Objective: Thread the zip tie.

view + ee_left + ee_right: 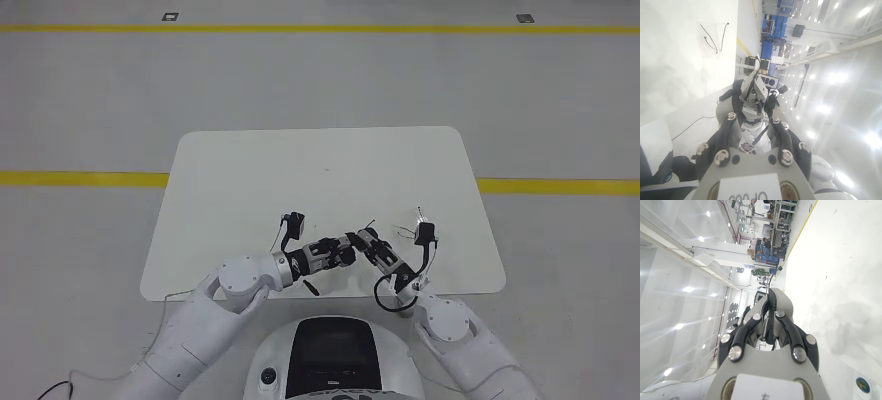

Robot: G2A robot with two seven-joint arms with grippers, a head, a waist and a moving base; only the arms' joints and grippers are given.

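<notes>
Zip tie: black strip, clamped between the pads of the right gripper. It is held in the air over the middle of the tabletop's near edge. A short length runs out past the fingertips and ends in what looks like the head block. Where the tail lies cannot be told.

Right gripper: clenched on the tie, raised off the table, standing just beside the other gripper.

Left gripper: fingers spread, nothing seen between them. It faces the right gripper's base at close range.

Spare ties: three or so loose black strips, lying flat toward the right edge of the tabletop, close to the right gripper.

Step in hand (judged): presentation of the tie for threading. One end is secured and no loop is formed yet, so the task is at an early stage.

Next move calls for (judged): the left gripper finding and pinching the free tail, then bending it round to the head. The tip must line up squarely with the slot, ratchet side facing correctly. The right gripper must hold firm so the head does not twist or slip between the pads. Both the strip and the slot are narrow, so there is little room for error.
</notes>
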